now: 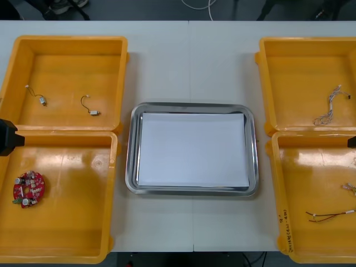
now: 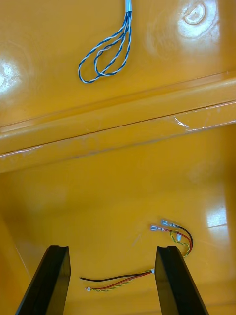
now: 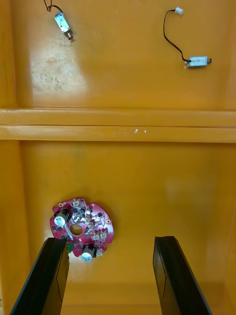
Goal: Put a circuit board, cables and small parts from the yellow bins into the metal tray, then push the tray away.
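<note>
A: Widest look first: a light table [image 1: 189,61], yellow bins [image 1: 67,39] two to a side, and the metal tray [image 1: 129,150] square between them. It's white inside, with nothing in it yet.

B: Sensible layout, I'd say. Each arm has its stock alongside and one shared drop spot in the middle.

A: Now the arms. The left gripper [image 3: 112,241] hangs over the near left bin, jaws spread wide and holding nothing. The right gripper [image 2: 113,248] does the same over the near right bin.

B: That spread reads as ready to pick, not carrying.

A: The circuit board [image 3: 81,228] lies flat with its components up, towards that bin's outer side. It sits close by one finger, not midway.

B: It's round, so there's no long axis to line up. The arm just needs to centre over it, I reckon.

A: On the right, a red and yellow cable [image 2: 120,279] lies stretched under the gap. Its length runs finger to finger, roughly across the table's width. Its other end curls back.

B: That's lengthways along the closing line, which is awkward. A wrist turn could help.

A: In the far right bin, the blue and white cable [image 2: 105,56] has its loop drawn long, on a slant. In the far left bin, two small metal parts [image 3: 198,61] lie well apart, each trailing a black lead.
</note>
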Robot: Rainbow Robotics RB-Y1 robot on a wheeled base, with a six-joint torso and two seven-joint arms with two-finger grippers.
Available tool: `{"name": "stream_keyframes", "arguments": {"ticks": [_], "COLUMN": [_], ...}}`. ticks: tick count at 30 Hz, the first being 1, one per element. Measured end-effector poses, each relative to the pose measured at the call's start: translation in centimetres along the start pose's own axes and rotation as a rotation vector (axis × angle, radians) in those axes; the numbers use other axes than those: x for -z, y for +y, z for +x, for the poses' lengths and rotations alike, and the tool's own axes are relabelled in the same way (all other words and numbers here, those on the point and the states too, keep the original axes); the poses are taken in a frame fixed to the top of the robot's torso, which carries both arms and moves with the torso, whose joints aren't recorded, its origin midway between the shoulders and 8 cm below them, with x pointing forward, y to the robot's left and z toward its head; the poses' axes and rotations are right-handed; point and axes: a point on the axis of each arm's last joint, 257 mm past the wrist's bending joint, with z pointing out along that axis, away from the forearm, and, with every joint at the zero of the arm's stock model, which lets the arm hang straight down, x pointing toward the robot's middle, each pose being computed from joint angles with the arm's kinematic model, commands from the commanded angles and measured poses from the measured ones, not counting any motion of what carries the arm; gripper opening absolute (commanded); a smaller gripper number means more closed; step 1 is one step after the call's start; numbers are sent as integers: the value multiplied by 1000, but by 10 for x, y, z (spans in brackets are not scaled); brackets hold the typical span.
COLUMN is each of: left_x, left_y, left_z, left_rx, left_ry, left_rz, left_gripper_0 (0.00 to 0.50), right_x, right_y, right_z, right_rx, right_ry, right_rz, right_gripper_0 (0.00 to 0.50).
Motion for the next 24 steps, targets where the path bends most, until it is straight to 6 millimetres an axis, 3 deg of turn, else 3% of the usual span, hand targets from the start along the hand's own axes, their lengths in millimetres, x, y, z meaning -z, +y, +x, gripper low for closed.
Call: {"name": "stream_keyframes", "arguments": {"ticks": [24], "left_x": [0], "left_y": [0], "left_z": [0], "left_rx": [0], "left_ry": [0], "left_rz": [0], "left_gripper_0": [500], "right_x": [0], "right_y": [0], "right_z": [0], "right_rx": [0], "right_ry": [0], "right_rz": [0], "right_gripper_0": [500]}}
